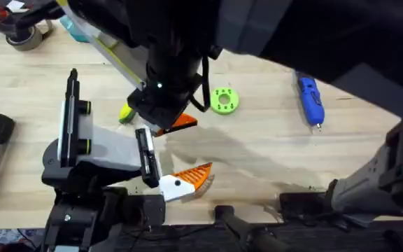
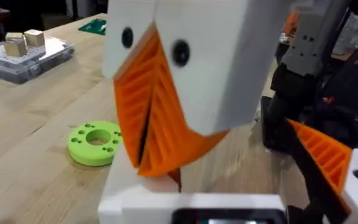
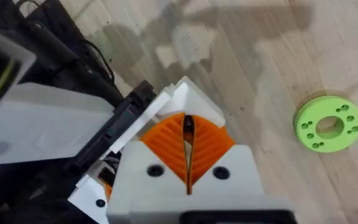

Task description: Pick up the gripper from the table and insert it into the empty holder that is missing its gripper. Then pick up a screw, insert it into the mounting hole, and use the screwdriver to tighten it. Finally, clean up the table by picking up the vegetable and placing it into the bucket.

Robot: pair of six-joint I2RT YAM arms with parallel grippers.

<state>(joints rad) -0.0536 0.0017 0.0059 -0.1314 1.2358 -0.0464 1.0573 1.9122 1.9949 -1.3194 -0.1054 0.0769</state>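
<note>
**Wood counter, right tool over the left jaw bar**

Pale wood counter (image 1: 271, 154) lies under a grey-white hand assembly (image 1: 100, 150), my own left tool, at its near left. At the near end of the assembly sits a white block with orange finger (image 1: 187, 180), one of that tool's own. Just beside that block, on the assembly, stands the holder (image 1: 144, 155), a slim black bar with an orange-and-white finger at each end.

Right above the assembly's far edge hangs the right tool (image 3: 188, 121), with its orange pads pressed together. An orange wedge shows at its tip, but I cannot tell whether that is the orange gripper finger or the tool's own pad. The left tool is wide open and empty.

Just beyond the assembly lies the yellow vegetable (image 1: 125, 113), half under the arm. Farther from the assembly is a green disc (image 1: 224, 100), and well apart from it a blue screwdriver (image 1: 310, 100).

The step in hand looks like putting the screw into the seated finger's mounting hole. To do it well, line the screw up square with the hole and come straight in. Keep the grip firm, and steer clear of the other finger.
</note>
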